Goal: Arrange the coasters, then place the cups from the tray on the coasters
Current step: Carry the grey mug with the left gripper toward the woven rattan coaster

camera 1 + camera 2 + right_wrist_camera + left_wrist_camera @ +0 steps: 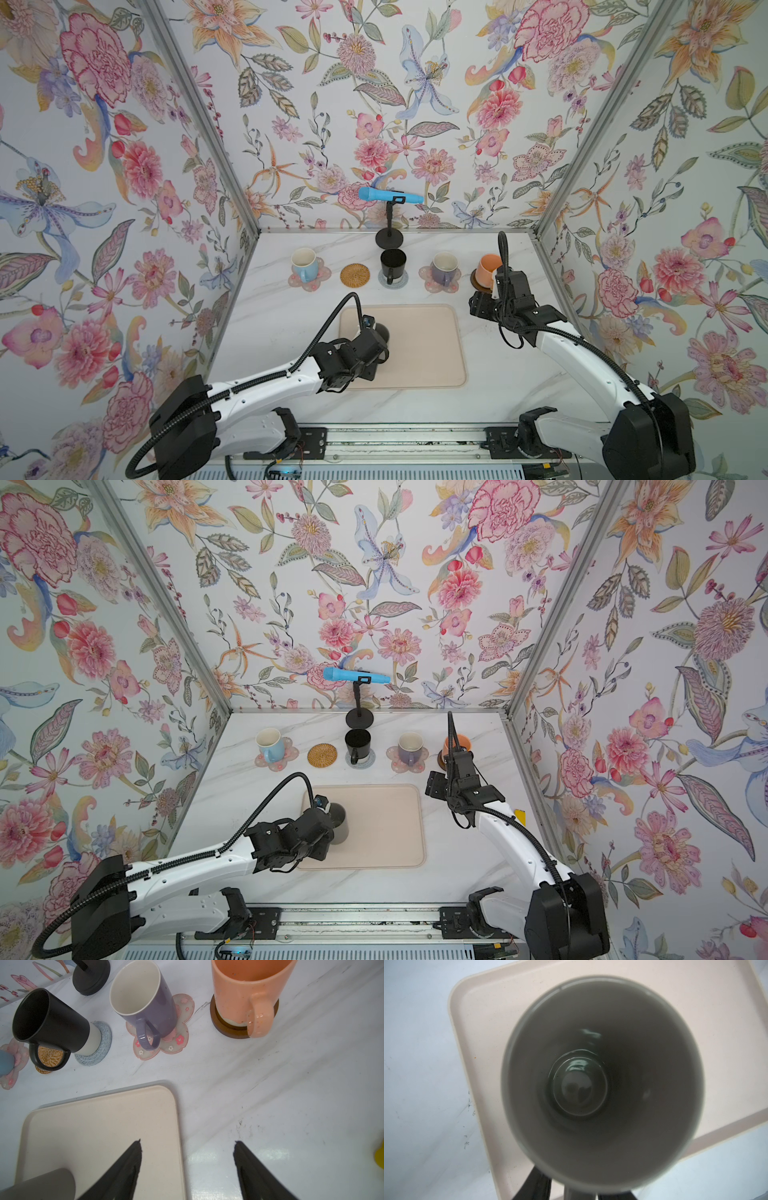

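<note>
A grey cup (380, 330) stands upright at the left end of the tray (432, 353). My left gripper (574, 1190) straddles its handle (579, 1193); one finger touches it and a gap shows beside the other. My right gripper (187, 1141) hangs open and empty over the tray's right edge. Along the back, the light blue cup (303, 262) and the purple cup (444, 266) sit on pink flower coasters. The black cup (392, 262) sits on the grey-blue coaster (392, 279), the orange cup (487, 268) on the dark brown disc (478, 282). The rattan coaster (354, 275) is bare.
A blue microphone (388, 195) on a black stand with a round base (388, 239) rises behind the black cup. Floral walls close in the table at the back and both sides. A small yellow object (519, 816) lies near the right wall.
</note>
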Robot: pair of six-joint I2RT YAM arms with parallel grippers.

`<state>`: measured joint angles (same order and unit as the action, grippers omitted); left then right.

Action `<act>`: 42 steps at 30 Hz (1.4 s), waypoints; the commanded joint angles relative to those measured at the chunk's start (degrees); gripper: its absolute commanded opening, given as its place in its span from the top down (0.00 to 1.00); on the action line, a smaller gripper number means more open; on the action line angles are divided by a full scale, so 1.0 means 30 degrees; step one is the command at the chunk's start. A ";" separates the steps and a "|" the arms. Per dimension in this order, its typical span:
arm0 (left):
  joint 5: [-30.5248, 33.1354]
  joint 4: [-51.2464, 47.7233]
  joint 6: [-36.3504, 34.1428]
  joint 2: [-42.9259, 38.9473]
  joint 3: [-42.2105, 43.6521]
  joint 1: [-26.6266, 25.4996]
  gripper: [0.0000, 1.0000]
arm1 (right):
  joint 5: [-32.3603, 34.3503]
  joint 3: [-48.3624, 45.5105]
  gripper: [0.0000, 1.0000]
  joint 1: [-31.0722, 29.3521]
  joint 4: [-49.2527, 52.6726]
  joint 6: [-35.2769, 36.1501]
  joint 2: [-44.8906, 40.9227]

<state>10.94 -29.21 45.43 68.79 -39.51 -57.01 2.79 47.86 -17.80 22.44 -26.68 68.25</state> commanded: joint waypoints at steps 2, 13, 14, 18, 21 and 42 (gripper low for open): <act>0.0603 0.0248 -0.0180 0.0083 -0.0106 -0.0038 0.70 | 0.0042 -0.0383 0.28 0.0137 -0.0117 -0.0077 -0.0689; 0.0573 0.0535 -0.0378 0.0359 0.0122 -0.0053 0.93 | -0.0050 -0.0337 0.28 0.0169 -0.0084 -0.0141 -0.0605; 0.0543 0.0638 -0.0341 0.0359 0.0201 -0.0037 0.96 | -0.0022 -0.0365 0.28 0.0185 -0.0088 -0.0158 -0.0657; 0.0845 0.0375 -0.0370 -0.0025 0.0114 -0.0053 1.00 | 0.0076 -0.0409 0.28 0.0207 -0.0070 -0.0131 -0.0792; 0.1336 -0.0248 -0.0680 -0.0448 -0.0477 -0.0038 1.00 | 0.0071 -0.0393 0.28 0.0241 -0.0102 -0.0140 -0.0704; 0.2753 -0.1215 -0.2221 -0.1493 -0.2753 0.1063 1.00 | -0.0064 -0.0159 0.28 0.0222 -0.0070 -0.0132 -0.0656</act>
<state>15.73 -35.38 40.53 66.89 -45.10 -55.33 2.74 47.42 -17.47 22.24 -26.68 66.74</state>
